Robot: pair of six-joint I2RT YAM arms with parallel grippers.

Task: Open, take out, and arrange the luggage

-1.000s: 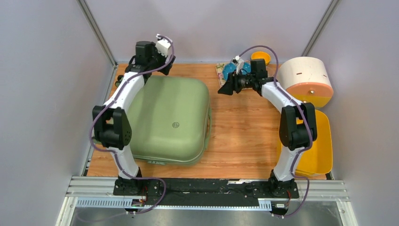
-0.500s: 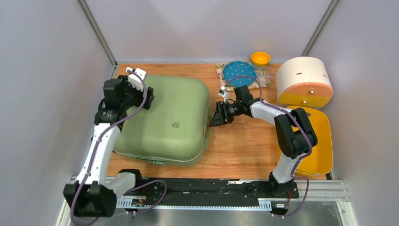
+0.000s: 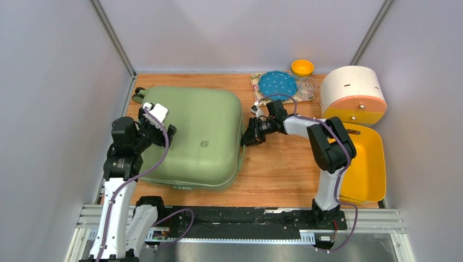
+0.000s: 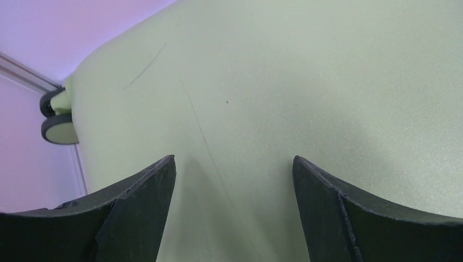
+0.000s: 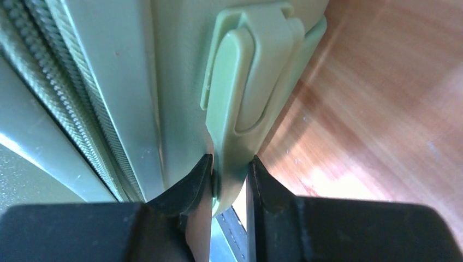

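Rails [image 3: 240,221] along the near edge carry both arm bases. Just beyond them the green suitcase [image 3: 202,136] lies flat and closed on the left half of the wooden counter [image 3: 284,164], lid up, with its near side close to the counter's front edge.

The left hand [image 3: 157,126] hangs over the left part of the lid. In the left wrist view its two dark fingers [image 4: 136,213] stand wide apart with only bare green shell between them, and I cannot tell whether the tips touch it.

The right hand [image 3: 248,136] reaches in from the right to the suitcase's right side. In the right wrist view its fingers [image 5: 185,188] are almost together, pinching the lower end of the green side handle [image 5: 245,82]. That handle runs along the side wall, beside the zipper [image 5: 65,93].

At the counter's right edge lies a yellow tray [image 3: 377,164]. Just behind it stands a round cream-and-orange drawer box [image 3: 352,93].

Farther back, the suitcase's small black wheels [image 3: 138,94] sit at its far left corner. Along the far edge, right of the suitcase, a blue dotted plate [image 3: 277,84] rests on a patterned mat [image 3: 255,81]. A clear cup [image 3: 308,85] stands just right of the plate, and a yellow bowl [image 3: 302,67] sits behind them.
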